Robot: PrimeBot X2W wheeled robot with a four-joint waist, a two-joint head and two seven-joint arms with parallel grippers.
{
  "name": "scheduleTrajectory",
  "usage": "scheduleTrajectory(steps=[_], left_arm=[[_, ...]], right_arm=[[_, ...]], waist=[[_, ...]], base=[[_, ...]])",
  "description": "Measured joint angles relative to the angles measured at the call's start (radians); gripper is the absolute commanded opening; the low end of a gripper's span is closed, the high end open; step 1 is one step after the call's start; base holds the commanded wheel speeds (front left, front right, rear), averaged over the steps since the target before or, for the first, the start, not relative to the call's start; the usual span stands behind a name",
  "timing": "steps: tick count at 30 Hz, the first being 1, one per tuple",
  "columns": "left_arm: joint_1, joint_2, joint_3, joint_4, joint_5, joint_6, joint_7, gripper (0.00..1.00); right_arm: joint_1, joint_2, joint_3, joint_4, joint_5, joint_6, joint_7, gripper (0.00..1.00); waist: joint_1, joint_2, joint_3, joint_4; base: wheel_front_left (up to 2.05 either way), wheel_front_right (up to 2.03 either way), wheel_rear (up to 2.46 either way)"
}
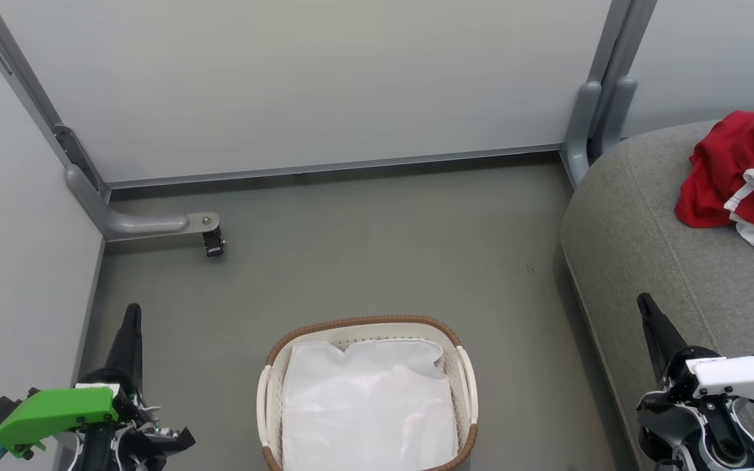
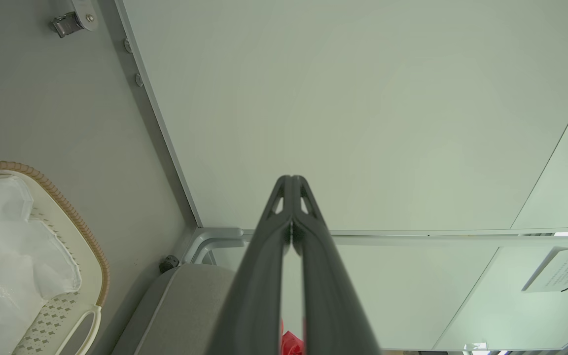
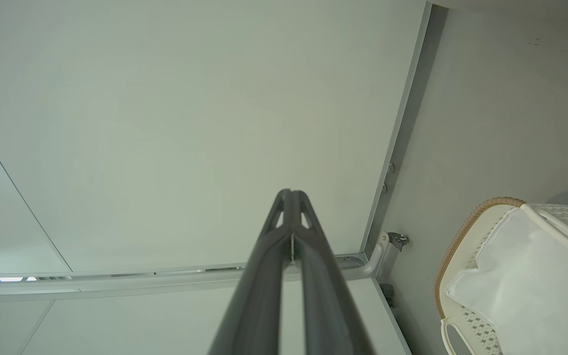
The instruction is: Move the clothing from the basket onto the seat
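The red clothing with white trim lies bunched on the grey seat at the right edge of the head view. A sliver of red clothing peeks behind my left fingers, beside the seat's corner. The white basket with its brown woven rim stands on the floor at bottom centre and holds a white liner. It also shows as basket and basket. My left gripper is shut, holding nothing. My right gripper is shut, holding nothing, over the seat's front edge.
Pale partition panels on grey metal frames close off the back and left. A frame foot with a small black caster juts onto the grey floor at left. A grey post stands by the seat's rounded corner.
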Motion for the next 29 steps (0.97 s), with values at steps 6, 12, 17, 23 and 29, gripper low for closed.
scheduleTrajectory(steps=[6,12,17,23,29], left_arm=[[0.000,0.000,0.000,0.000,0.000,0.000,0.000,0.00],[0.000,0.000,0.000,0.000,0.000,0.000,0.000,0.00],[0.000,0.000,0.000,0.000,0.000,0.000,0.000,0.00],[0.000,0.000,0.000,0.000,0.000,0.000,0.000,0.00],[0.000,0.000,0.000,0.000,0.000,0.000,0.000,0.00]], right_arm=[[0.000,0.000,0.000,0.000,0.000,0.000,0.000,0.00],[0.000,0.000,0.000,0.000,0.000,0.000,0.000,0.00],[0.000,0.000,0.000,0.000,0.000,0.000,0.000,0.00],[0.000,0.000,0.000,0.000,0.000,0.000,0.000,0.00],[0.000,0.000,0.000,0.000,0.000,0.000,0.000,0.00]], waist=[[0.0000,0.0000,0.000,0.000],[0.0000,0.0000,0.000,0.000],[0.0000,0.0000,0.000,0.000],[0.0000,0.0000,0.000,0.000],[0.0000,0.0000,0.000,0.000]], base=[[0.00,0.00,0.00],[0.00,0.00,0.00],[0.00,0.00,0.00],[0.00,0.00,0.00],[0.00,0.00,0.00]])
